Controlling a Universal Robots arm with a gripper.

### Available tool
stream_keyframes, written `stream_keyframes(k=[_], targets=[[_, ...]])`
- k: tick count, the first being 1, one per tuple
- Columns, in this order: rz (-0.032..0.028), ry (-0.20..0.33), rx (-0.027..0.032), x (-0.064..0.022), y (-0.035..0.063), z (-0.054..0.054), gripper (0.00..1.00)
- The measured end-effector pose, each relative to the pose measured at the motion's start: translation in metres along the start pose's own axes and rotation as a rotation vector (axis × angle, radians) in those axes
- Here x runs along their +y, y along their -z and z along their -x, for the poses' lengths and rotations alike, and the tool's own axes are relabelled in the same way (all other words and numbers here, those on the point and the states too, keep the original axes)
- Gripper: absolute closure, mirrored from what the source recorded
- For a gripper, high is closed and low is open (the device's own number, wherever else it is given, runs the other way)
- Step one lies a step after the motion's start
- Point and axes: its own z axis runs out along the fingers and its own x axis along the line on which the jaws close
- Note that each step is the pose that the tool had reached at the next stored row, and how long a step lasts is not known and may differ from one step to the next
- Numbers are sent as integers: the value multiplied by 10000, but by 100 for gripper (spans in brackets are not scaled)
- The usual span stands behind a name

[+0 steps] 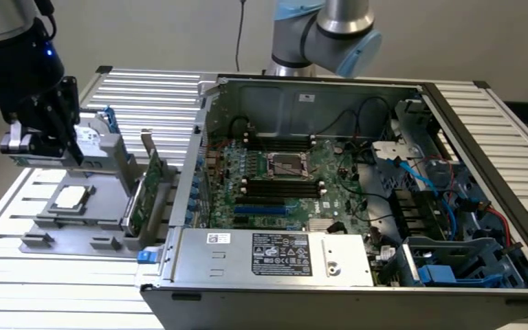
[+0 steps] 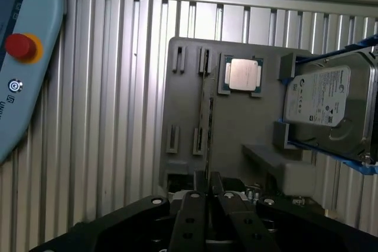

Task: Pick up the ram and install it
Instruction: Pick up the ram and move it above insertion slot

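- Ribbed aluminium tabletop: it carries everything you see. An open grey computer case sits toward the exterior view's right, and a flat grey plastic tray toward its left.
- Long, thin green ram stick: you will find it in the gripper, lifted above the tray. From above it shows edge-on as a thin dark line. It shows just beside the square silver-lidded processor, not touching it.
- Silver hard drive in a blue-railed cradle: it sits at the tray's end beyond the processor.
- Tall green expansion card: it stands upright along the tray edge nearest the case.
- Black two-fingered gripper: your gripper hangs above the tray, clear of it, with its fingertips in line with the ram's length. The jaws are drawn together, tips all but meeting, with the ram held between them.
- Pale blue pendant with a round red button: it is at the tabletop's edge, well apart from the tray.
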Motion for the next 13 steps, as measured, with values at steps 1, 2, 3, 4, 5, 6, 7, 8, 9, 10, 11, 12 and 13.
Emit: stream_keyframes(k=[1,2,3,4,5,6,7,8,9,10,11,12,13], targets=[[0,6,0,-29,13,0,86],[1,12,0,-56,26,0,86],[2,18,1,-83,40,0,86],[3,25,2,-110,53,0,86],[4,32,1,-138,65,0,86],[6,38,2,-164,78,0,86],[7,43,1,-192,91,0,86],[9,48,2,-219,103,0,86],[10,53,2,-249,115,0,86],[11,58,2,-277,126,-1,86],[12,63,1,-305,137,-1,86],[14,65,2,-334,148,-1,86],[15,70,2,-362,160,-1,86]])
